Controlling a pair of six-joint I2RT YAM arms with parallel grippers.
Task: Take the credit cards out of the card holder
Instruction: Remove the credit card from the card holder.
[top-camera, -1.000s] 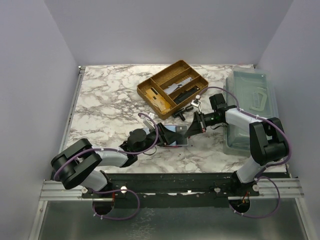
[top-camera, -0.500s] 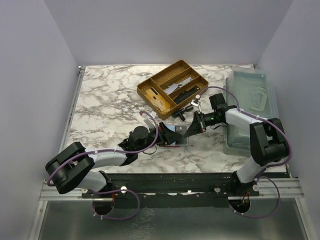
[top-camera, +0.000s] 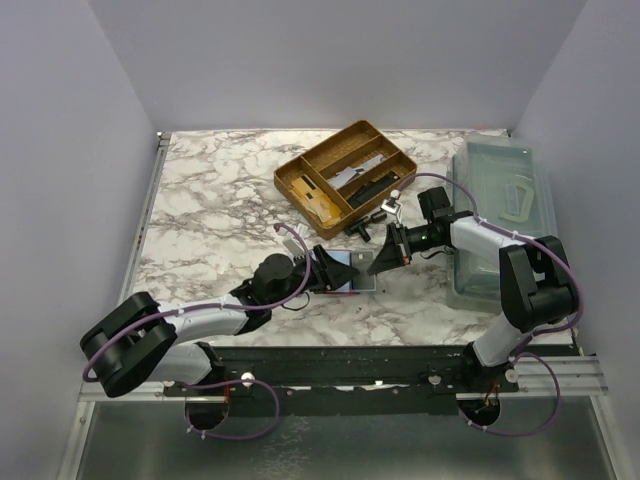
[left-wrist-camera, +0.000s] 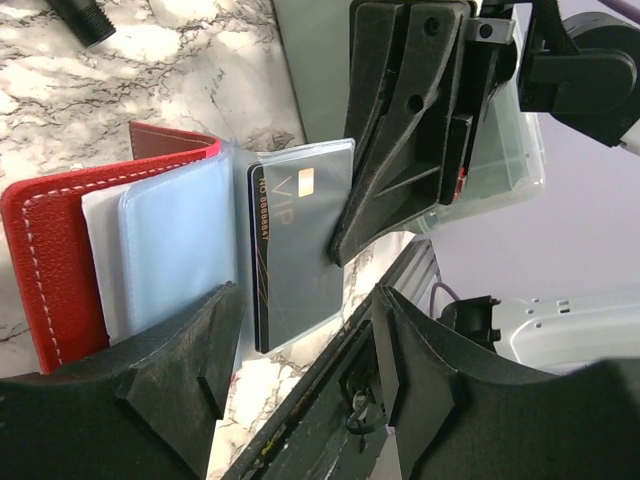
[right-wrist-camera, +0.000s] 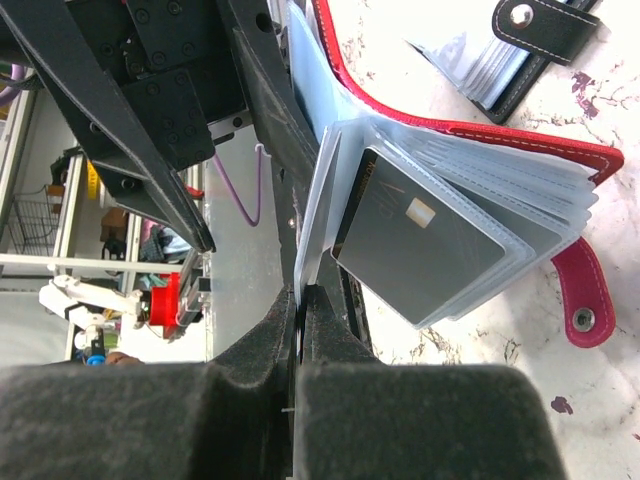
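Note:
The red card holder (top-camera: 350, 274) lies open on the marble table, its clear sleeves fanned out. A grey card marked VIP (left-wrist-camera: 305, 240) sits in one sleeve; it also shows in the right wrist view (right-wrist-camera: 420, 235). My left gripper (top-camera: 322, 270) is open, its fingers (left-wrist-camera: 180, 390) low on either side of the holder's near edge, holding nothing. My right gripper (top-camera: 380, 262) is shut on the edge of a thin pale sleeve leaf (right-wrist-camera: 315, 220) of the holder (right-wrist-camera: 470, 135), lifting that leaf upright beside the VIP card. The right gripper's tip (left-wrist-camera: 345, 245) meets the sleeve edge.
A wooden divided tray (top-camera: 345, 178) with small items stands behind the holder. A clear plastic bin (top-camera: 505, 215) sits along the right edge. A black strapped case (right-wrist-camera: 530, 45) and a small black part (top-camera: 360, 228) lie just beyond the holder.
The left arm's elbow has swung down and to the left, and its wrist has shifted slightly. The right gripper has stayed shut on the sleeve in the same place.

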